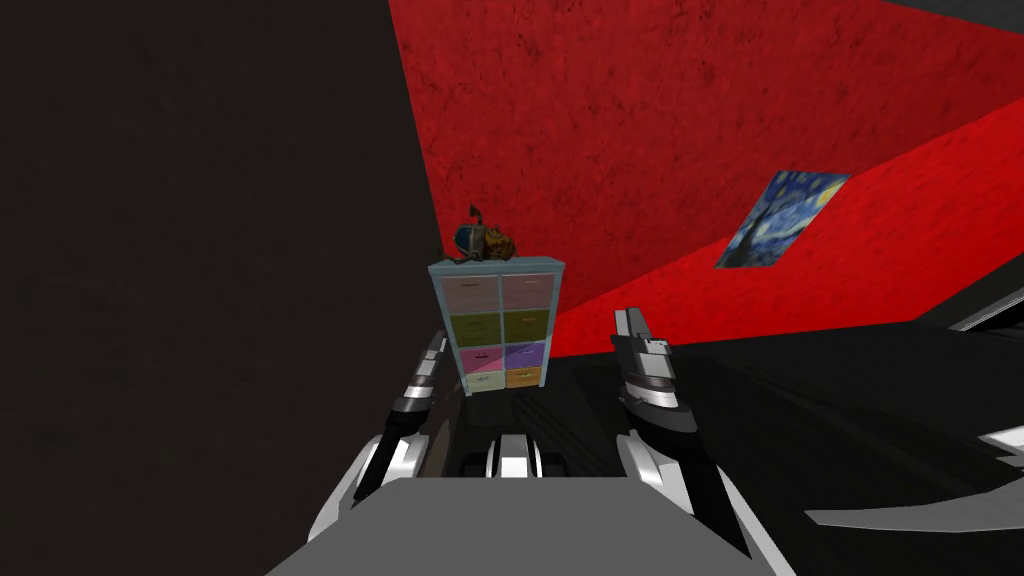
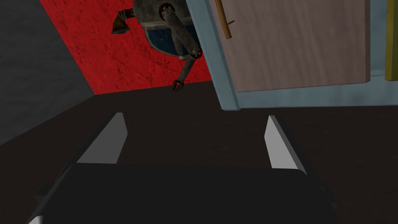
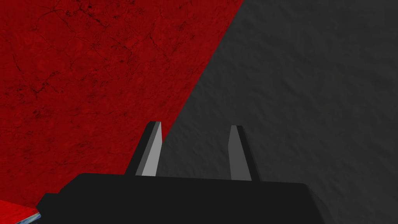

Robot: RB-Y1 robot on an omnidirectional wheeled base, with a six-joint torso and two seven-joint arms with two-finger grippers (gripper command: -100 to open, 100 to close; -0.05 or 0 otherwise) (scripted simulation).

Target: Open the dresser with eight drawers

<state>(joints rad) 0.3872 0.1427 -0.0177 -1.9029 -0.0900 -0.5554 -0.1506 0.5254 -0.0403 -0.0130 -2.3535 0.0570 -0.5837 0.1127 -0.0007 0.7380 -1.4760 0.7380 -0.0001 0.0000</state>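
Targeting dresser (image 1: 497, 325): stands ahead vs red wall (image 1: 700, 120), dark wall near its L side. L gripper (image 2: 196, 120) spread wide, empty; R gripper (image 3: 196, 128) narrower gap, empty. Plan: centre L fingers on handle (image 2: 223, 19) of pink drawer (image 2: 295, 42), pull straight back. Keep off frame edge & toy figure (image 2: 171, 27) on top; floor in front looks open.

Right gripper (image 3: 194, 128) here is just two thin grey fingers (image 3: 152, 153) sticking up from its dark body (image 3: 175, 198), a smallish gap between them, holding nothing.
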